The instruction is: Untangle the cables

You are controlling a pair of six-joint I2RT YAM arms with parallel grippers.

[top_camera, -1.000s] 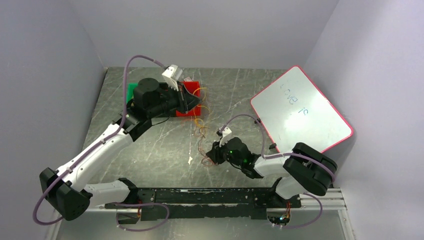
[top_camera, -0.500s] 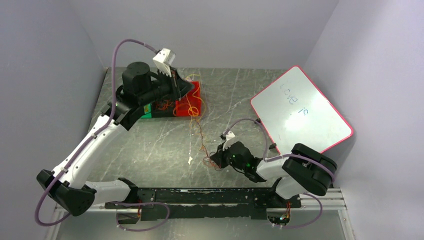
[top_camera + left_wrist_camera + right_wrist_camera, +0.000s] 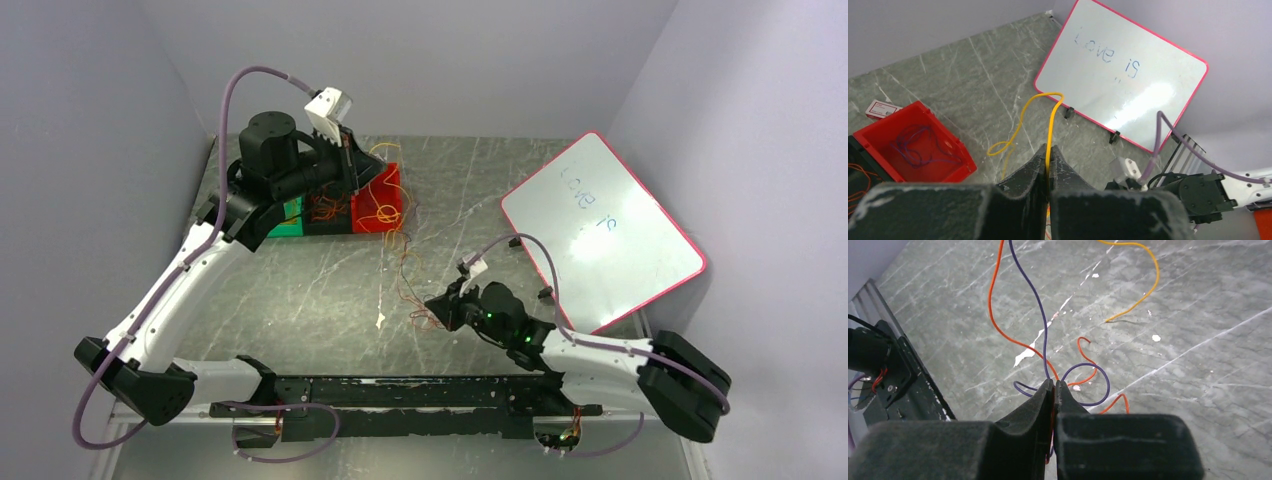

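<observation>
Left gripper (image 3: 1048,162) was up over the red bin (image 3: 955,167) near the desk's (image 3: 480,190) far left corner, jaws pinched tight on a yellow cable (image 3: 1020,117) that looped out past the tips. Right gripper (image 3: 1054,387) sat low by the desk's near edge, about mid-width, jaws clamped on a purple cable (image 3: 1030,285) and an orange cable (image 3: 993,305). Other orange and yellow cables (image 3: 403,265) trailed across the desk from there up to the red bin, a purple one lying inside it, and a whiteboard (image 3: 600,225) stood by the right edge.
</observation>
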